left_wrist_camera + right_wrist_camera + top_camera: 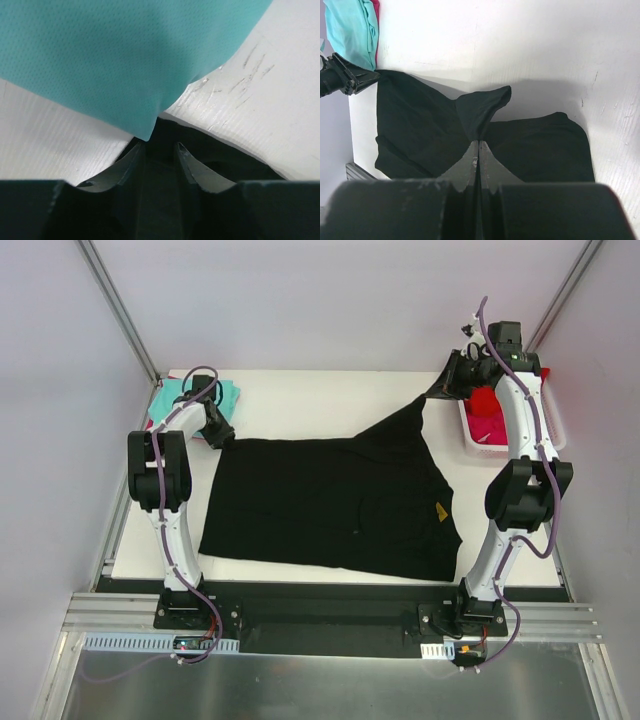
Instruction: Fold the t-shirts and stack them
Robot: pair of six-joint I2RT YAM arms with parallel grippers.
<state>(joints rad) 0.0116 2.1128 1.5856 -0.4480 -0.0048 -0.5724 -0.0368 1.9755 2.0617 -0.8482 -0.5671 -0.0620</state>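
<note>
On the table (320,400), across its middle: black t-shirt (330,505), mostly flat, long axis running left to right, near edge close to the arm bases. Rises at its far right corner into a peaked tail, pinched there by right gripper (479,145), fingers pressed tight together on the cloth, lifted off the surface just beside the white basket (468,443). Reaches at its far left corner to left gripper (160,146), low on the table, tips partly spread with a narrow gap, black cloth in and just past that gap. Cannot tell whether any cloth is nipped yet. Teal t-shirt (125,50) just beyond those tips, overlapping the black edge in the left wrist view. Red t-shirt (484,402) and pink t-shirt (490,428) in the basket, far right.

Judged step: securing the 2 far corners, 1 per arm. Key relation — whole body of the shirt lying nearward of both grippers, so probably a pull of the far edge toward the bases, across the short axis. Risk on the left: catching teal cloth along with black.
</note>
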